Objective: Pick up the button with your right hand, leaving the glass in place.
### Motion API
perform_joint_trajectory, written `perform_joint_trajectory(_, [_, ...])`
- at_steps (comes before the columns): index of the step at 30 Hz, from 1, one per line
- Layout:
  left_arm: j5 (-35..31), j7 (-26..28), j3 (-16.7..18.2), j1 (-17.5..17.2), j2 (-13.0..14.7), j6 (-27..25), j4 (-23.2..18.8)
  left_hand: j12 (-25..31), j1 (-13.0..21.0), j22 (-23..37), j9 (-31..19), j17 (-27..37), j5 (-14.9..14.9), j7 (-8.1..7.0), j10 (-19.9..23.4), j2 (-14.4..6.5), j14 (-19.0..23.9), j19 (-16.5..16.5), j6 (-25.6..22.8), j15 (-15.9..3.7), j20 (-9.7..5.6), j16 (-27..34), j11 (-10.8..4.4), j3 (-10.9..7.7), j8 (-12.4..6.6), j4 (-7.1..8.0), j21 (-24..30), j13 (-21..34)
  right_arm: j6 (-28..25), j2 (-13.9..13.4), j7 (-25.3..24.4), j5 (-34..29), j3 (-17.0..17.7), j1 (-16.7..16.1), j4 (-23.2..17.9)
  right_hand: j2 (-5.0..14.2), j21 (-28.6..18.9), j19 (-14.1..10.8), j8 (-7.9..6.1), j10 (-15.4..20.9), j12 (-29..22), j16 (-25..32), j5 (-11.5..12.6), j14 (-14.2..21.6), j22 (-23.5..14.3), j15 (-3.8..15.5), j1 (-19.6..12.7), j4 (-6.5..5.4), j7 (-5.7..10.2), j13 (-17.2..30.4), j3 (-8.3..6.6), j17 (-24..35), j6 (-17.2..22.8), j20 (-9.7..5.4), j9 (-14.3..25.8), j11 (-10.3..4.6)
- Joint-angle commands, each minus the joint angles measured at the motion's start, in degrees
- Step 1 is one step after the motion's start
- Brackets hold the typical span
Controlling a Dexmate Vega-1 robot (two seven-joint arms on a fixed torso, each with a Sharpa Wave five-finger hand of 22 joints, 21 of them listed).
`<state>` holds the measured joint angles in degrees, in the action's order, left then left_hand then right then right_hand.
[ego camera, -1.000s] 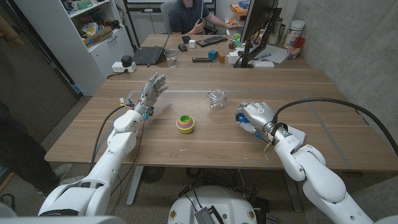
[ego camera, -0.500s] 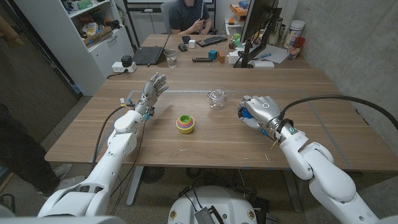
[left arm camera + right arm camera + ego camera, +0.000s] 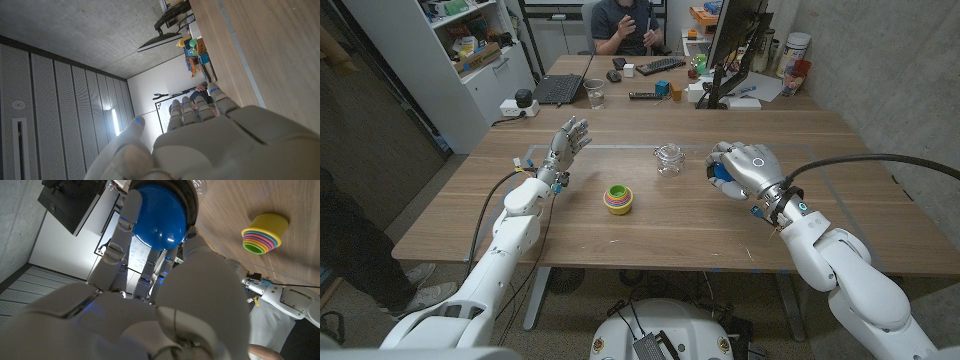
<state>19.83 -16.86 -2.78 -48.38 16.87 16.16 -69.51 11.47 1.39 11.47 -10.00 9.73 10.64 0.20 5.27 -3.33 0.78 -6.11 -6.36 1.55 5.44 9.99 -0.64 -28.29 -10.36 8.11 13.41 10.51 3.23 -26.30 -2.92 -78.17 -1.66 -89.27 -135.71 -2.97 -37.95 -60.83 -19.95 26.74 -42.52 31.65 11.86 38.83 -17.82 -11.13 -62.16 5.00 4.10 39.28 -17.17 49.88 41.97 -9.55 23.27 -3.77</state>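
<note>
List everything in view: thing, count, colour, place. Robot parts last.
button: 1, blue, gripped in the right hand's fingers, lifted off the table
glass jar: 1, clear, mid-table, just left of the right hand
stacking cups: 1 nested stack, yellow outside with coloured rims, mid-table in front of the jar
table: 1, wooden, under it all
laptop: 1, black, far desk
drinking glass: 1, clear, far desk beside the laptop
keyboard: 1, black, far desk
monitor: 1, black, far desk on the right
person: 1, seated behind the far desk
left hand: 1, white, raised over the table's left part, fingers spread, holding nothing
right hand: 1, white, right of the jar, holding the button
</note>
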Motion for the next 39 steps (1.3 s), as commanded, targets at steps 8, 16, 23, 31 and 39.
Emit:
perform_joint_trajectory(8, [0.39,1.36,-0.45,-2.0,0.53,-0.47,-3.52,0.23,0.08,0.08,-0.22,0.25,0.52,0.43,0.2,0.5,-0.18,-0.23,0.03,-0.2,-0.33,0.37,0.0,0.33,-0.27,-0.17,0.27,0.27,2.84,2.63,-5.29,-0.57,3.0,-1.6,-2.67,12.88,-1.12,1.21,-0.75,1.09,-0.37,-0.35,0.33,15.91,-0.25,24.07,-12.41,1.78,0.21,-0.06,-2.39,6.96,0.52,-2.89,0.75,-0.22])
perform_joint_trajectory(16, [0.59,1.32,-0.52,-2.33,0.89,-0.54,-3.96,0.23,0.06,0.08,-0.22,0.25,0.55,0.41,0.21,0.51,-0.22,-0.31,0.04,-0.2,-0.27,0.36,0.01,0.44,-0.27,-0.15,0.29,0.27,3.82,3.56,-6.42,-0.18,3.34,-1.27,-2.46,12.97,-1.89,1.22,-0.92,1.45,-0.58,-0.56,0.28,16.6,-0.34,24.04,-12.46,1.58,0.01,-0.11,-2.34,7.42,0.74,-2.93,1.22,-0.16])
perform_joint_trajectory(23, [0.89,1.36,-0.42,-2.64,1.01,-0.58,-4.17,0.23,0.06,0.08,-0.22,0.25,0.57,0.41,0.21,0.51,-0.23,-0.3,0.05,-0.16,-0.19,0.36,-0.19,0.52,-0.27,-0.14,0.28,0.27,4.06,4.46,-7.94,-0.52,3.43,-1.37,-2.78,12.95,-2.59,1.3,-1.07,1.77,-0.66,-0.79,0.22,17.17,-0.39,24.03,-12.46,1.4,0.1,-0.3,-2.27,7.86,0.9,-2.92,1.67,-0.17])
perform_joint_trajectory(31, [1.27,1.25,-0.14,-2.96,1.08,-0.34,-3.84,0.22,0.05,0.08,-0.22,0.25,0.6,0.4,0.18,0.5,-0.23,-0.29,0.06,-0.24,-0.21,0.37,-0.08,0.63,-0.27,-0.13,0.27,0.27,4.44,5.5,-9.25,-0.13,3.48,-1.65,-2.95,12.97,-3.18,1.29,-1.17,2.12,-0.8,-0.97,0.17,17.6,-0.42,24.03,-12.41,1.24,0.14,-0.39,-2.21,8.21,0.98,-2.92,2.01,-0.18])
perform_joint_trajectory(39, [1.62,0.88,0.15,-3.04,1.37,-0.28,-3.77,0.18,0.05,0.08,-0.22,0.25,0.62,0.33,0.09,0.49,-0.22,-0.31,0.11,-0.19,-0.2,0.37,-0.12,0.71,-0.25,-0.12,0.27,0.27,4.6,5.9,-9.55,-0.67,3.16,-1.85,-3.14,12.93,-3.82,1.24,-1.21,2.37,-0.98,-1.14,0.12,18.04,-0.46,24.02,-12.44,1.14,0.05,-0.33,-2.17,8.62,1.09,-2.93,2.25,-0.23])
